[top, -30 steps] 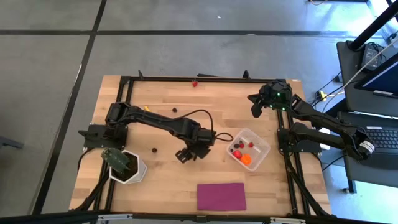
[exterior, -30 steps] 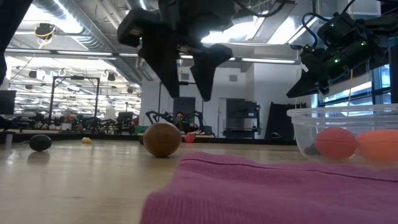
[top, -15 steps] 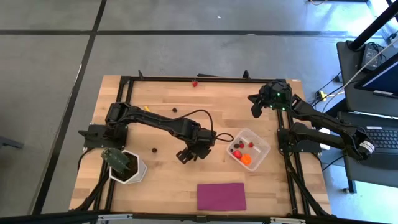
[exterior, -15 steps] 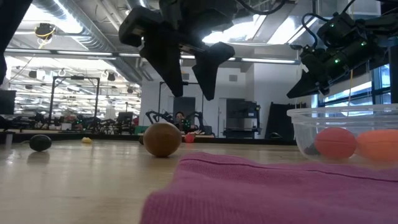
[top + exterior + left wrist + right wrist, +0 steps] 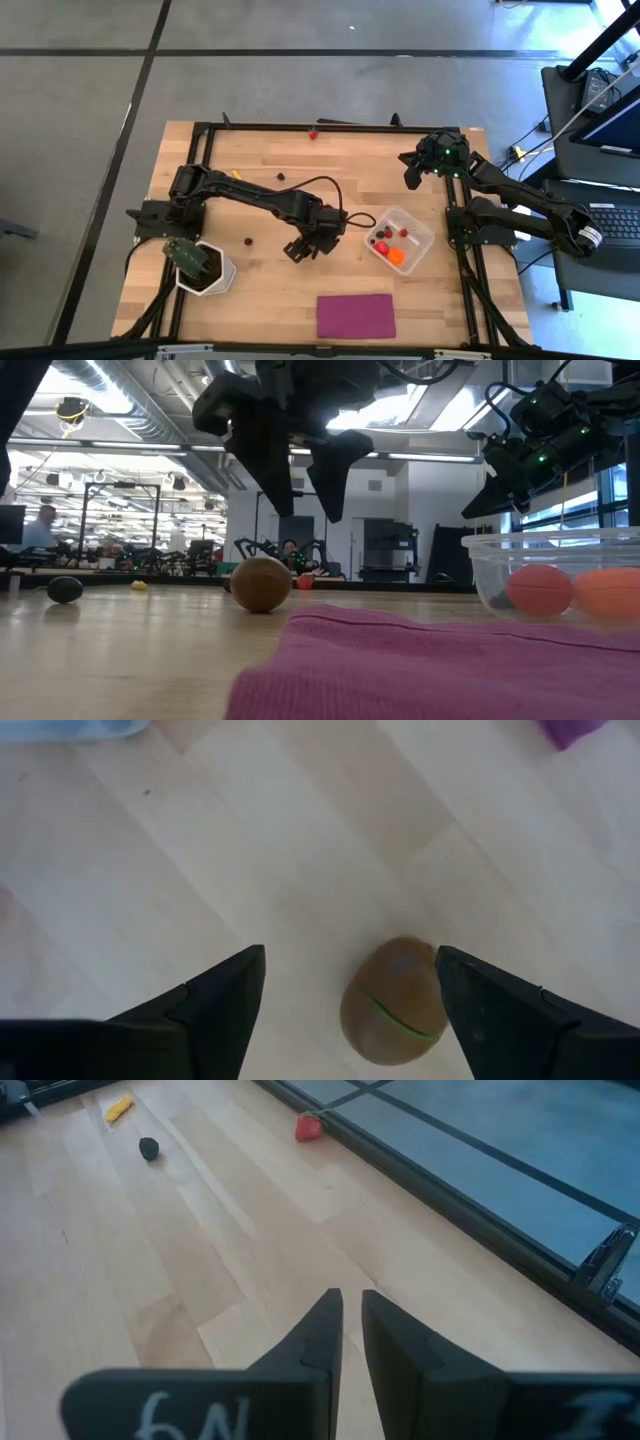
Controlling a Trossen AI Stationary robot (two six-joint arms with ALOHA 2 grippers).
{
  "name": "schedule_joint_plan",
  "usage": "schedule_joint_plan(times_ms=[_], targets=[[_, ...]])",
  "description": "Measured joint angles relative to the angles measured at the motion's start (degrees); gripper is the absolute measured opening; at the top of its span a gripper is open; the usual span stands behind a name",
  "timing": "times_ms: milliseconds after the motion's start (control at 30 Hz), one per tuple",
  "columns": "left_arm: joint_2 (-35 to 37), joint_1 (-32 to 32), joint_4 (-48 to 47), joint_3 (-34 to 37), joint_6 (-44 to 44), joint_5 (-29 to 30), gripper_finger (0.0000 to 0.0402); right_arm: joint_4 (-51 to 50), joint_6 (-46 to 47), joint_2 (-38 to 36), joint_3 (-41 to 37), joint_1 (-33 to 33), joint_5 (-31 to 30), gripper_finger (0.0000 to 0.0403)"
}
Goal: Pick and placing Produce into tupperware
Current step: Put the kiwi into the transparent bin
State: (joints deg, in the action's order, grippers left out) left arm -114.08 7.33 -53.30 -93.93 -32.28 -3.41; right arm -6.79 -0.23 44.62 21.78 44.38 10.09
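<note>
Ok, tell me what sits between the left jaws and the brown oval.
Nothing: the low view shows clear air between the left gripper and the brown oval below.

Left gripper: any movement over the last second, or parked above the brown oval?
No clear movement. In the low view the left gripper hangs open above the brown oval, at about the same height and offset as before; at most a slight wobble.

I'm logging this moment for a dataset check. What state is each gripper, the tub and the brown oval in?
left gripper: open, above the brown oval.
right gripper: shut, empty, at the far right corner.
brown oval: lying on the table, not gripped.
tupperware: lidless, holding several pieces.
</note>
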Motion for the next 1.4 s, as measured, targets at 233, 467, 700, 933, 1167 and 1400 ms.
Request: schedule_joint_plan(times_ms=[233,467,700,933,1167,1400], targets=[[0.02,-0.04,-0.24,0.0,1.32,2.89,0.0289,0.0,0.0,0.0,0.0,0.02,-0.02,0.0046],[0.02,0.19,-0.22,0.0,2.17,2.95,0.0289,0.0,0.0,0.0,0.0,0.02,-0.02,0.0046],[0.02,0.39,-0.2,0.0,2.15,4.41,0.0298,0.0,-0.02,0.0,0.0,0.0,-0.02,0.0046],[0.02,1.13,-0.2,0.0,3.27,14.07,0.0346,0.02,-0.03,0.0,-0.01,0.01,-0.02,0.0046],[0.02,1.36,0.04,0.0,3.69,15.9,0.0352,0.02,-0.04,-0.01,0.0,0.01,-0.02,0.0046],[0.02,1.36,0.2,0.0,3.72,16.0,0.0352,0.02,-0.02,-0.02,0.0,0.02,-0.02,0.0046]])
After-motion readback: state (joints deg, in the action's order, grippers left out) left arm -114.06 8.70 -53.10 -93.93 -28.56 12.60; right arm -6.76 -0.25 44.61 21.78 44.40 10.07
